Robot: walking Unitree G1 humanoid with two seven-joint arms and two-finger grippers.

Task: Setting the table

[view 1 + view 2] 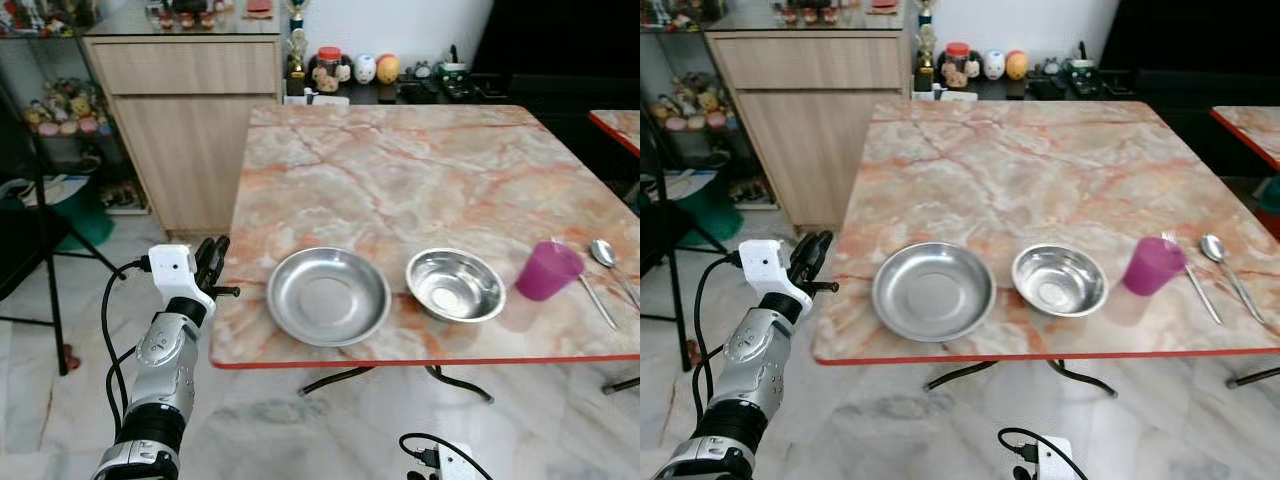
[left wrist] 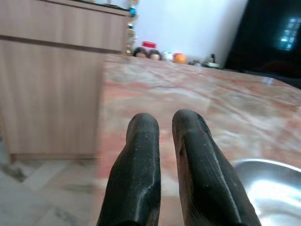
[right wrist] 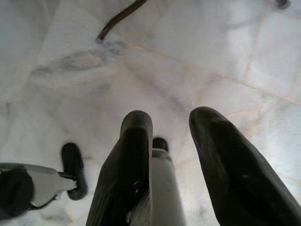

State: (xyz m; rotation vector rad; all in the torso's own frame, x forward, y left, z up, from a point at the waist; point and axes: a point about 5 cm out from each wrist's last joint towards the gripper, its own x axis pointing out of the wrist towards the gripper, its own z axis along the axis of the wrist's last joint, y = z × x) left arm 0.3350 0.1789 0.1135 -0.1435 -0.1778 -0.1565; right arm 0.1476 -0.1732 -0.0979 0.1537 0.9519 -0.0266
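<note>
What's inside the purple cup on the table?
Cannot tell. The purple cup stands upright beside the bowl, and its own wall hides most of the inside. The bowl and the plate show bare metal.

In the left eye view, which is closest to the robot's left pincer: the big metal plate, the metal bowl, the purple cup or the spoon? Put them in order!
From the left pincer, at the table's left edge:
1. Big metal plate, just to its right.
2. Metal bowl, past the plate, mid-table.
3. Purple cup, further right.
4. Spoon, at the far right edge.
</note>
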